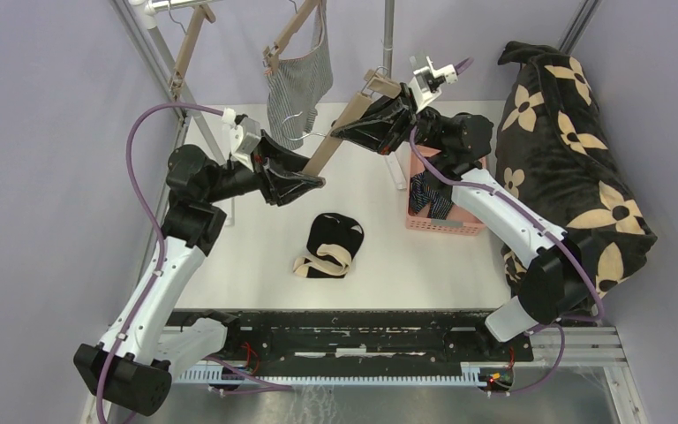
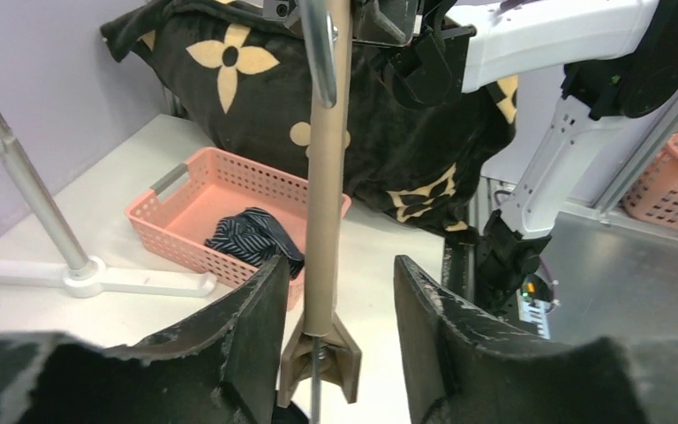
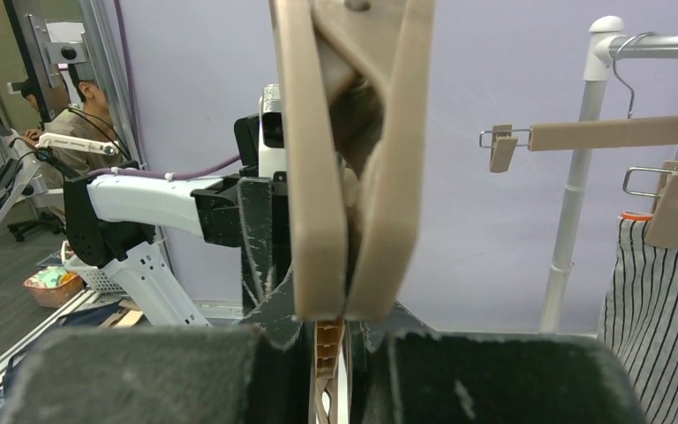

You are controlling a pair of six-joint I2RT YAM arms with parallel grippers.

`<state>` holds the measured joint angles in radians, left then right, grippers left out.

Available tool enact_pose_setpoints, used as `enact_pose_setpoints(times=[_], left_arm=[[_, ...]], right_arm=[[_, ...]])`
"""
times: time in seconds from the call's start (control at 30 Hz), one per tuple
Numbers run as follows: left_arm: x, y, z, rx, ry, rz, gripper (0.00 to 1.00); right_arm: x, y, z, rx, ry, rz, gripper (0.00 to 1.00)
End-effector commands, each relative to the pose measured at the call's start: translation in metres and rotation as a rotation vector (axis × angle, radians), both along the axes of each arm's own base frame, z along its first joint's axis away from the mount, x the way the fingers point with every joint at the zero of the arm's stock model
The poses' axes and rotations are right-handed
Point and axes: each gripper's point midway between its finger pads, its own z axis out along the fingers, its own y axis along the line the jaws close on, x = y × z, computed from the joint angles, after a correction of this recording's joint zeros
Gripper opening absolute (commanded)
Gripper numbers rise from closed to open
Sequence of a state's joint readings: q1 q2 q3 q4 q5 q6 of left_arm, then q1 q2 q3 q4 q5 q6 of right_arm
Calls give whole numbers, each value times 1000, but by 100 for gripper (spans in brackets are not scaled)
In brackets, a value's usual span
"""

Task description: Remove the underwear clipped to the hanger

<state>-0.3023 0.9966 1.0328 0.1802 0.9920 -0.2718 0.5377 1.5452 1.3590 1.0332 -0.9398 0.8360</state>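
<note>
Pinching a tan hanger (image 1: 328, 141) on its upper stretch with the right gripper (image 1: 346, 131), fingers pressed together on the bar. Straddling the same bar lower down with the left gripper (image 2: 335, 300), fingers (image 2: 252, 327) spread, clear of the bar on either side, just above the end clip (image 2: 320, 353). Held tilted in the air over the table (image 1: 256, 265), low end toward the left arm, wire hook (image 2: 320, 49) up near the right gripper. Filling the upper middle of the right wrist view: the hanger's other clip (image 3: 353, 159), close against the lens.

Clipped to a second hanger (image 1: 287, 40) on the rack behind: the grey-and-white striped pair (image 1: 300, 84), hanging just beside the held hanger; touching it or not, cannot tell. Lying mid-table, well apart from both grippers: the black pair (image 1: 335, 237), with a tan band at its near edge. Bunched in the pink basket (image 1: 446, 225) at the right: the navy striped pair (image 1: 428, 196), partly hidden from above by the right arm crossing over the basket.

Heaped along the right edge beyond the basket: a black blanket (image 1: 565, 150) with tan flowers. Standing between basket and held hanger: the rack pole (image 1: 388, 35) on its white foot (image 1: 397, 168). Hanging at the far left of the rack: a third hanger (image 1: 190, 44).
</note>
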Motion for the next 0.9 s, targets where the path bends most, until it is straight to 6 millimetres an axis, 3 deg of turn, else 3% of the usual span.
enact_pose_setpoints(times=[0.0,0.13,0.23,0.43,0.47,0.53,0.63,0.7,0.87], left_arm=[[6,2,9,-23,-34,31,50],[14,4,18,-61,-73,82,32],[26,8,22,-94,-70,146,4],[32,7,26,-111,-51,161,3],[32,8,29,-116,-48,167,3],[31,10,37,-122,-53,179,3],[29,17,50,-117,-51,230,3],[35,27,57,-101,-31,315,3],[46,67,60,-16,64,592,3]], right_arm=[[-12,-9,34,90,-85,-3,1],[-11,-6,29,82,-62,8,1],[-10,-5,25,77,-47,16,1],[-7,-3,21,65,-36,17,4],[-5,-2,20,61,-34,14,11],[-2,-1,18,56,-27,2,43],[5,-1,15,52,-16,-37,66],[13,0,8,31,2,-79,97],[36,1,-26,-93,36,-239,100]])
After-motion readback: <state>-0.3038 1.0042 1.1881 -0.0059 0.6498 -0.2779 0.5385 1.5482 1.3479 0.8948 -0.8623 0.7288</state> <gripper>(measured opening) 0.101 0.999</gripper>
